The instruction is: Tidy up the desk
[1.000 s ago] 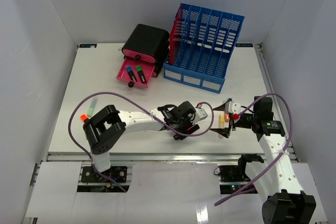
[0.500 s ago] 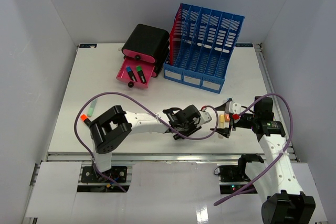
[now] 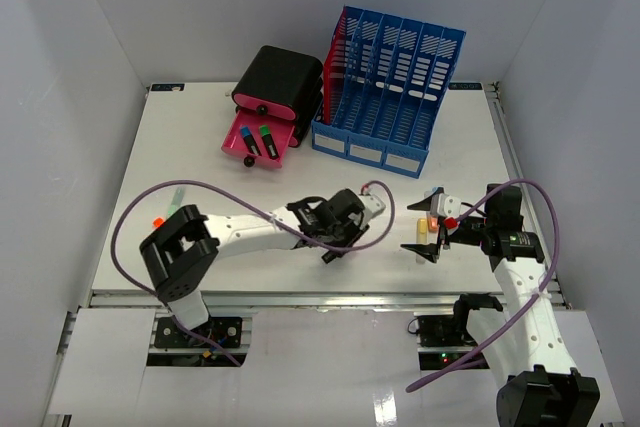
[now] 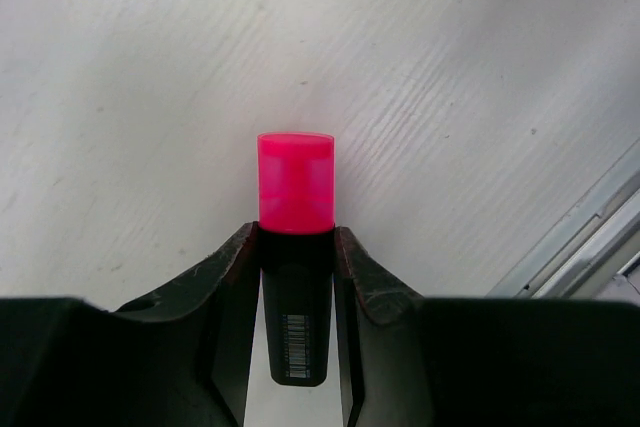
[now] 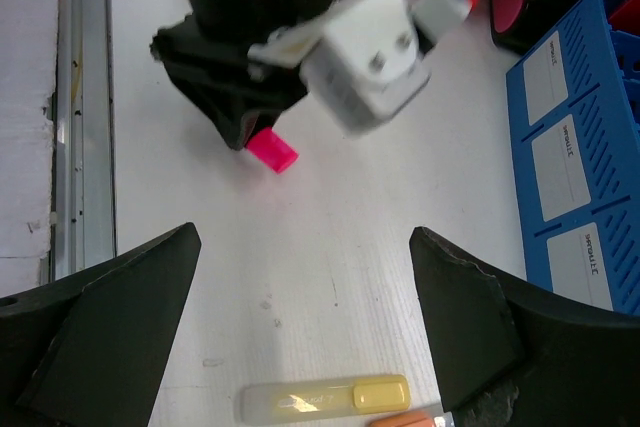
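The white desk (image 3: pixel 200 157) fills the top view. My left gripper (image 3: pixel 332 247) is at the desk's near middle, shut on a black highlighter with a pink cap (image 4: pixel 295 182). The cap sticks out past the fingertips (image 4: pixel 240 257) just above the desk surface, and it also shows in the right wrist view (image 5: pixel 272 150). My right gripper (image 3: pixel 428 227) is open over a yellow highlighter (image 5: pixel 325 399) that lies flat on the desk. An orange-capped item (image 5: pixel 405 420) lies right beside it, mostly cut off. The right fingers (image 5: pixel 120 297) touch nothing.
A blue file rack (image 3: pixel 390 87) stands at the back right. Next to it is a black drawer box (image 3: pixel 278 82) with its pink drawer (image 3: pixel 240 142) pulled open, holding highlighters. A metal rail (image 3: pixel 320 297) runs along the near edge. Purple cables loop over both arms.
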Available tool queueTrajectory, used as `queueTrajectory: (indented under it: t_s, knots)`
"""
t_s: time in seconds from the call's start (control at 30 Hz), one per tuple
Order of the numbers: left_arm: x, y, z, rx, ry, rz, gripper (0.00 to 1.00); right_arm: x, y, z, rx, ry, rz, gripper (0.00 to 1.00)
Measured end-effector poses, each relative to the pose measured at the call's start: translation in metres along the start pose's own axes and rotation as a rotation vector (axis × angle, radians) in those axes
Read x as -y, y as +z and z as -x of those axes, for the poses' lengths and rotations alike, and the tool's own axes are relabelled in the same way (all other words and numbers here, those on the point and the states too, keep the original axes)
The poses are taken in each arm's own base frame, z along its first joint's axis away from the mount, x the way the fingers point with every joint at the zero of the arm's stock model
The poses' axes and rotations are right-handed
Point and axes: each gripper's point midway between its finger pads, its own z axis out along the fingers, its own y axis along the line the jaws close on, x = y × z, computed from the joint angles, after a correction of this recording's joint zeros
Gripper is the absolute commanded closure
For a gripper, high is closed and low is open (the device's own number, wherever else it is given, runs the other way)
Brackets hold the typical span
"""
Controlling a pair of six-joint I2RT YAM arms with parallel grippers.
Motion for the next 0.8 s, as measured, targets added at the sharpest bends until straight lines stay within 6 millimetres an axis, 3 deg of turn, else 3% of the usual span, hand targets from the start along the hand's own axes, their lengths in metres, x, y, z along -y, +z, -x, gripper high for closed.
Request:
queueTrajectory:
  t_s: [0.07,0.17,0.33,0.4,0.5,0.63,0.8]
  knots:
    - [-0.012,-0.016,0.007,0.043,-0.090,-0.008,0.90,0.000,0.000,0.000,0.001,-0.001,0.000,0.08]
    - [-0.051,-0.050,0.030,0.165,-0.278,-0.014,0.87,0.000,-0.001,0.001,0.002,-0.001,-0.003,0.08]
    - [-0.153,-0.122,0.068,0.448,-0.629,0.047,0.84,0.000,-0.001,0.000,0.002,0.003,-0.004,0.08]
    - [-0.197,-0.149,0.074,0.545,-0.758,0.079,0.85,0.000,-0.001,0.001,0.003,0.002,-0.004,0.08]
    - [-0.258,-0.172,0.073,0.635,-0.959,0.119,0.91,0.000,-0.001,0.001,0.003,0.002,-0.004,0.08]
    - [-0.319,-0.170,0.062,0.664,-1.204,0.115,0.94,0.000,-0.001,0.001,0.004,0.002,-0.004,0.08]
    - [-0.352,-0.133,0.055,0.591,-1.399,0.063,0.93,0.000,-0.001,0.001,0.004,0.002,-0.004,0.08]
